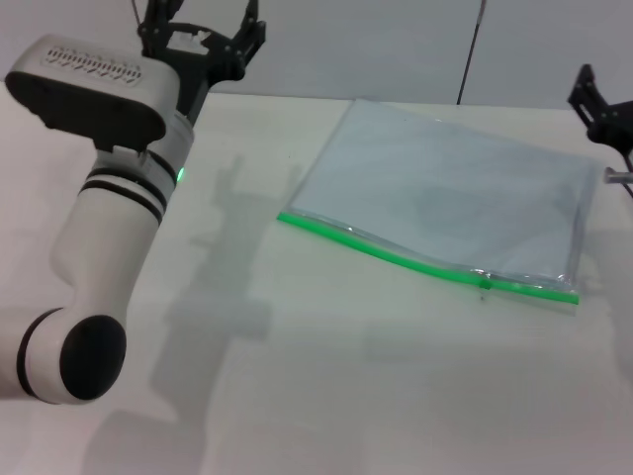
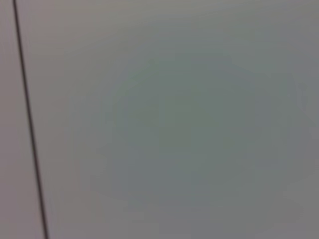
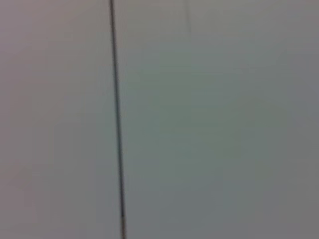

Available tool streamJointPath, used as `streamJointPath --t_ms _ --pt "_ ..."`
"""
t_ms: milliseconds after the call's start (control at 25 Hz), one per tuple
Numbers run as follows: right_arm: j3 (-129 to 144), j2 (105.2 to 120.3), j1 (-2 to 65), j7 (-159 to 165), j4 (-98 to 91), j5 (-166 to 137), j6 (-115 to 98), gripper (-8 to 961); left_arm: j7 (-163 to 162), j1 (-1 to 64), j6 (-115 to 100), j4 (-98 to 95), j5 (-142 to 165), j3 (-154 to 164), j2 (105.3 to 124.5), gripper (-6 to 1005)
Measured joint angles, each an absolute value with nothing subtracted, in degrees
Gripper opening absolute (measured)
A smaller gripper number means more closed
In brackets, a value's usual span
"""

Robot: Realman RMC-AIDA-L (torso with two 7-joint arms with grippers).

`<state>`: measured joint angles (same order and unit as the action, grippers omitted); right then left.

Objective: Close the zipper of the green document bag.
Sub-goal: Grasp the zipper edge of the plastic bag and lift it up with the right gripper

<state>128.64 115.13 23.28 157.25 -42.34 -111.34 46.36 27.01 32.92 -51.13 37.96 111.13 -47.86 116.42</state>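
The green document bag [image 1: 445,183] lies flat on the white table [image 1: 326,386], right of centre; it is a translucent pale grey-blue pouch. Its zipper [image 1: 396,257] is the bright green strip along the near long edge, and a small slider tab [image 1: 484,283] sits toward the strip's right end. My left gripper [image 1: 203,35] is raised at the far left, well away from the bag, open with nothing between its fingers. My right gripper [image 1: 596,102] shows only partly at the right edge, beyond the bag's far right corner. Neither wrist view shows the bag.
The large white left arm [image 1: 109,237] fills the near left of the head view. A pale wall with a thin dark cable [image 1: 470,49] stands behind the table. Both wrist views show only a plain surface crossed by a dark line [image 2: 30,124] [image 3: 117,124].
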Motion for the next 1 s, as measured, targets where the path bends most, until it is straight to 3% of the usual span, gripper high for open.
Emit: streamJointPath --t_ms 1000 --pt "130.1 115.37 26.7 157.5 -38.9 -111.9 42.0 907 26.9 33.2 -50.4 35.9 111.1 -47.9 116.65 879"
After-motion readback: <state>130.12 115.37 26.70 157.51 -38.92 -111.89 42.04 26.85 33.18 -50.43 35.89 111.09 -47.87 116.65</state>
